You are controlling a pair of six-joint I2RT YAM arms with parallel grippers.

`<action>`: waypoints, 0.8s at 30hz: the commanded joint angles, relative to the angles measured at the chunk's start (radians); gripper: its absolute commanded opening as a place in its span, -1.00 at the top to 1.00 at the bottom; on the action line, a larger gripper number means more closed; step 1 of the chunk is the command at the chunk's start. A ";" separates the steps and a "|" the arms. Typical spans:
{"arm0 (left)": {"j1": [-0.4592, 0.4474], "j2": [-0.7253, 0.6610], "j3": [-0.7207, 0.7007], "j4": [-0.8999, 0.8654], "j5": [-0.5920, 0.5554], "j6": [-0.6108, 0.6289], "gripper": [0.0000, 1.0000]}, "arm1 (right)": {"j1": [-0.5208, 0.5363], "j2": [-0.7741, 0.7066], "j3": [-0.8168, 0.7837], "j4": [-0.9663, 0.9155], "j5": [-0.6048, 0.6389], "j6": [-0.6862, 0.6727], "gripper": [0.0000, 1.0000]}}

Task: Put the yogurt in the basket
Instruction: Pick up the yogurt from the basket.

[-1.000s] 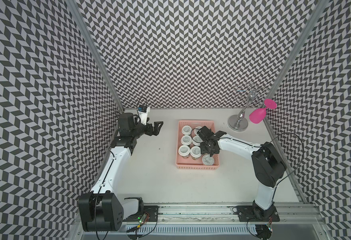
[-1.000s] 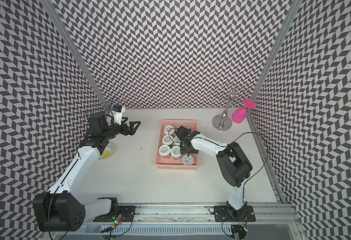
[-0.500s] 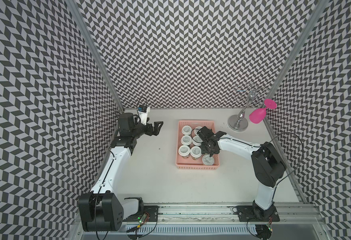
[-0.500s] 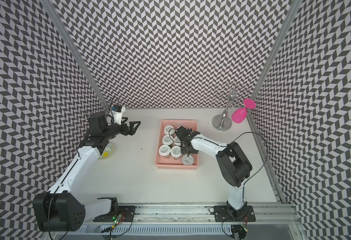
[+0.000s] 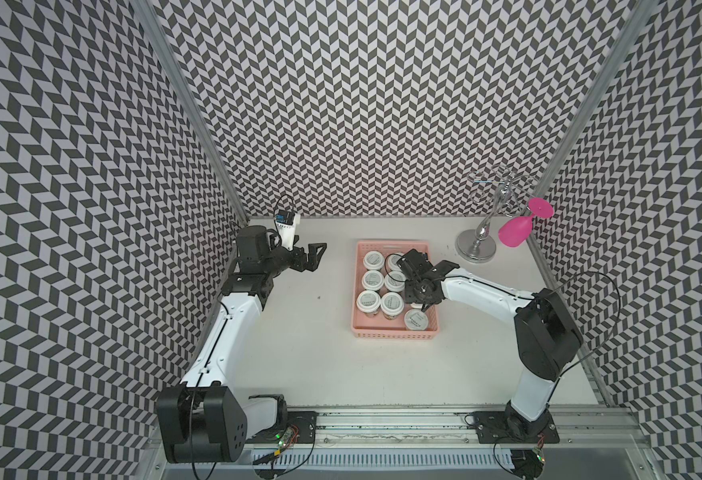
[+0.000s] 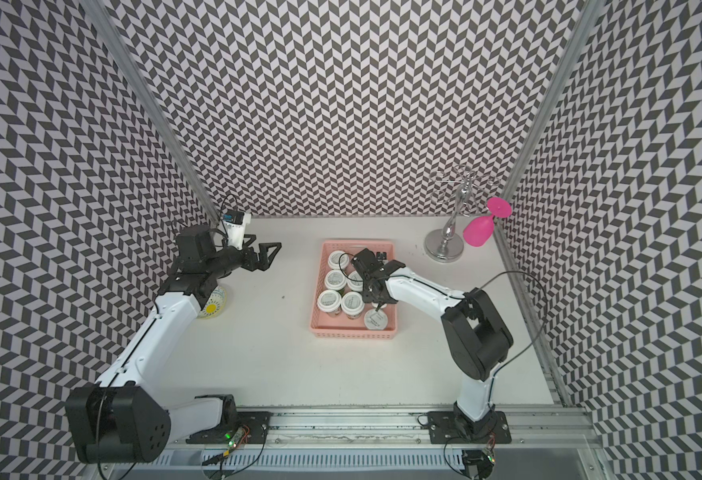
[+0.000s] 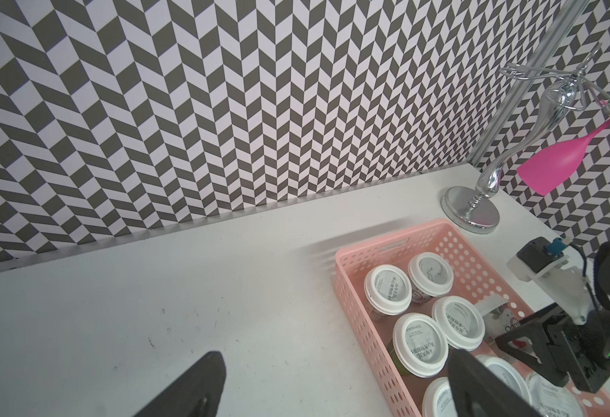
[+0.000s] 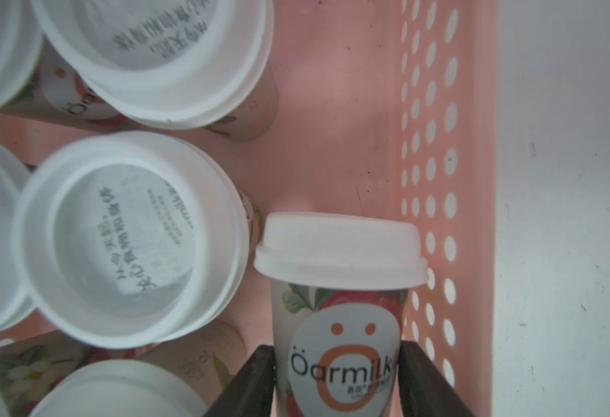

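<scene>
The right gripper reaches down into the shallow, salmon-pink, perforated plastic basket at mid-table. Over the preceding second its fingers have drawn inward, and they now press on both sides of a small, strawberry-labelled, white-lidded yogurt cup. This cup lies on its side on the basket floor, along the wall nearest the right arm, and the arm itself has hardly shifted. The cup is thus already in the basket, so the grip probably serves to right or reposition it, not to carry it in. The left gripper hovers empty over the white tabletop beside the basket, fingers wide apart. Count:

- Seven upright cups plus the toppled one make eight in the basket.
- One round yellow-and-white container sits beside the left arm. It may be a ninth cup but is too hidden to tell.
- One chrome stand.
- One magenta wine glass hangs from the stand.
</scene>
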State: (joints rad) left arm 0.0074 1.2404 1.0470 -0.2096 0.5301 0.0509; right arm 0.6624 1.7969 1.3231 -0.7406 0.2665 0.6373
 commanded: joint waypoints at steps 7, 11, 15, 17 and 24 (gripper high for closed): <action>0.004 -0.013 0.024 0.006 0.033 0.004 -1.00 | -0.004 -0.039 0.024 -0.008 0.036 0.002 -0.12; 0.001 -0.009 0.031 0.002 0.036 0.004 -0.99 | -0.004 -0.044 0.019 0.007 0.035 0.004 -0.12; 0.000 -0.010 0.025 0.003 0.036 0.003 -1.00 | -0.004 -0.009 0.011 0.011 0.022 -0.001 -0.12; -0.002 -0.010 0.022 0.005 0.038 0.004 -1.00 | -0.004 0.013 0.005 0.011 0.017 -0.001 -0.15; -0.004 -0.010 0.020 0.006 0.038 0.004 -1.00 | -0.003 0.056 -0.006 0.007 -0.012 -0.016 -0.30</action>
State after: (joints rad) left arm 0.0071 1.2404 1.0473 -0.2100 0.5495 0.0509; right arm 0.6624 1.8435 1.3266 -0.7467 0.2649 0.6292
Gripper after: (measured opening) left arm 0.998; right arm 0.643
